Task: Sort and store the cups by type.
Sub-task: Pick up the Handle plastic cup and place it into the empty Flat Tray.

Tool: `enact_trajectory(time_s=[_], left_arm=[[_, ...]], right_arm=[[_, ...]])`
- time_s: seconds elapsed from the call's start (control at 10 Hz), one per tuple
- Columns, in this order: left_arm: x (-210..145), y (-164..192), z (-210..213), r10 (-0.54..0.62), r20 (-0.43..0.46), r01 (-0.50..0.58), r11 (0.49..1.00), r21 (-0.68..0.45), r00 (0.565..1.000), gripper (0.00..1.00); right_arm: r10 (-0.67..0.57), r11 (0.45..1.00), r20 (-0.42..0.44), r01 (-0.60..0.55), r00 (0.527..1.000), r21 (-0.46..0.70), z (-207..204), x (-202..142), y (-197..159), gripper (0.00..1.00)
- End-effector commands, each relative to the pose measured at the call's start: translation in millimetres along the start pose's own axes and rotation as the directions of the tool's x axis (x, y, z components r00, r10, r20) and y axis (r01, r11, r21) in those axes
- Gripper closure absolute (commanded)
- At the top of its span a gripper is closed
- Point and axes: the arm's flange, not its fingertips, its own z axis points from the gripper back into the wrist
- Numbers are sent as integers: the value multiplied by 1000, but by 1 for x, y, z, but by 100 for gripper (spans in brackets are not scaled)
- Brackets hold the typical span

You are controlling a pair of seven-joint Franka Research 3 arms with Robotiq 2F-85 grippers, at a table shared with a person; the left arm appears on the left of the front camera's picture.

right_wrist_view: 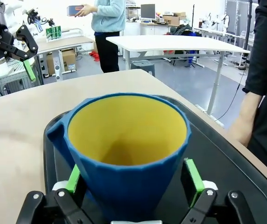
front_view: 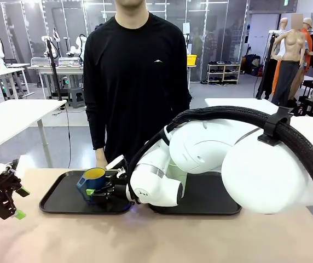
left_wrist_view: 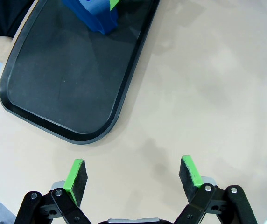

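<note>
While the dark blue mug (front_view: 93, 179) stands upright on the left black tray (front_view: 58, 200) at lower centre-left of the front frame, the right gripper (front_view: 99, 192) brackets it, jaws spread, its green pads (right_wrist_view: 193, 175) just beside the wall. At lower left, the left gripper (front_view: 15, 203) hangs open above the bare tan table (front_view: 162, 238), near the tray's corner. A person in black (front_view: 137, 76) stands behind

Bright, even indoor light, soft shadows, wide-angle wrist distortion.
</note>
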Motion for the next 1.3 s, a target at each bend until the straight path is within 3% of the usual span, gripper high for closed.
enact_trajectory(time_s=[0.0,0.7,1.2], left_arm=[[0,0,-2,3,-18,-3,1000,9,1000,0],[0,0,-2,3,-18,-3,1000,9,1000,0],[0,0,-2,3,-18,-3,1000,9,1000,0]], right_arm=[[8,999,-1,-8,1000,-51,19,-23,56,0],[-21,998,-6,21,1000,-67,59,-27,75,0],[-23,999,-75,20,997,-49,107,-25,86,0]])
